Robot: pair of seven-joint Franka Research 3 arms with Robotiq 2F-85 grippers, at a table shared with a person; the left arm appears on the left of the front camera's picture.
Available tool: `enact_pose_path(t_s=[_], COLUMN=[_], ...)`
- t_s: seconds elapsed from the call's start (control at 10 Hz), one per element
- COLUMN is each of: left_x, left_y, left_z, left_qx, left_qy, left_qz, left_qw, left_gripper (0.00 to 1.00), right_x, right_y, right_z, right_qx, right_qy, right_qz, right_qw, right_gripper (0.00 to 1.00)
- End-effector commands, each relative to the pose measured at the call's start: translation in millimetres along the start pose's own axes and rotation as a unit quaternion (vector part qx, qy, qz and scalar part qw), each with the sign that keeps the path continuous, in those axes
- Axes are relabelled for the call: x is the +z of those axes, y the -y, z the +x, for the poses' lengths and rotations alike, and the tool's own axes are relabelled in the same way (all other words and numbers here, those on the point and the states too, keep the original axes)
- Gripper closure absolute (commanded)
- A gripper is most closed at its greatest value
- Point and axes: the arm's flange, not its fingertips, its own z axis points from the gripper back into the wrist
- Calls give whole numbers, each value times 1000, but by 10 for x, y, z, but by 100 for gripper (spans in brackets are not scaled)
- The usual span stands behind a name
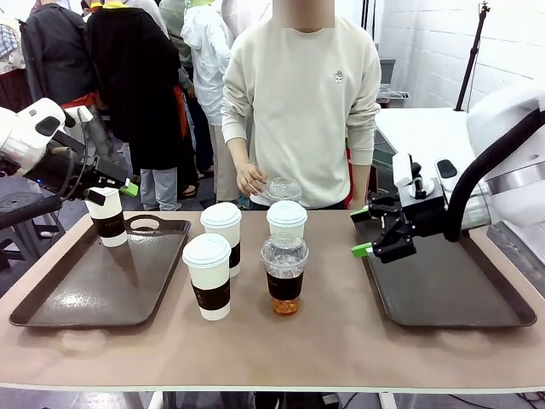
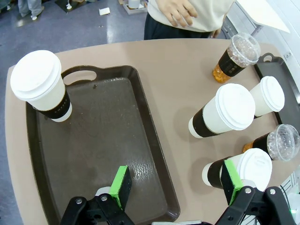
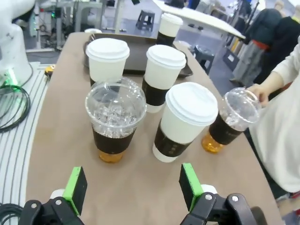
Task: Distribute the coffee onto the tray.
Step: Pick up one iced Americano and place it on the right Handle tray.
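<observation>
Coffee cups crowd the middle of the counter (image 1: 324, 349), between two dark trays. Nearest the robot, the near white cup (image 1: 207, 275) stands at 7 o'clock of the group and the near amber cup (image 1: 284, 274), dome-lidded, at 5 o'clock. Just behind them stand a third white cup (image 1: 221, 232) at 11 o'clock and a fourth white cup (image 1: 287, 219) at 1 o'clock. Farthest, at 12 o'clock, the far amber cup (image 1: 283, 189) sits just beside the person's hand (image 1: 249, 179); I cannot tell whether they touch. The tray cup (image 1: 108, 220) is already placed at the 11 o'clock corner of the left tray (image 1: 85, 294), by its handle. What shows of the right tray (image 1: 434, 294) is bare.

The left end effector (image 2: 176, 182) hovers over the left tray, fingers spread, holding nothing. The right end effector (image 3: 132, 186), likewise spread and empty, hangs over the right tray's 10 o'clock corner, facing the group.

Crowding is the likely trouble. A spread finger sliding in beside one cup could nudge its neighbour, and these tall cups would probably tip. A hard squeeze might buckle a plastic cup or pop its dome. The person's hand by the far cup could also meet a reaching arm.
</observation>
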Motion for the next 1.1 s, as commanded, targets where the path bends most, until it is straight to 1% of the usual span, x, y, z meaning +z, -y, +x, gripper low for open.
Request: enact_pose_path(t_s=[0.0,0.1,0.5,0.6,0.8,1.0], left_x=[2,2,2,2,2,2], left_y=[-7,-7,-7,-7,-7,-7], left_z=[0,0,0,0,0,0], left_qx=[4,4,4,4,4,4], left_qy=[3,3,3,3,3,3], left_qz=[0,0,0,0,0,0], left_qw=[1000,1000,1000,1000,1000,1000], left_gripper=[0,0,0,0,0,0], right_x=[-104,0,-11,-75,-185,-287], right_y=[77,0,10,9,-33,-67], right_z=[-131,0,-41,-120,-214,-290], right_qx=[-14,0,-2,-10,-9,-8], right_qy=[21,0,3,21,53,63], right_qz=[28,0,7,18,17,12], right_qw=[999,1000,1000,1000,998,998], right_gripper=[0,0,0,0,0,0])
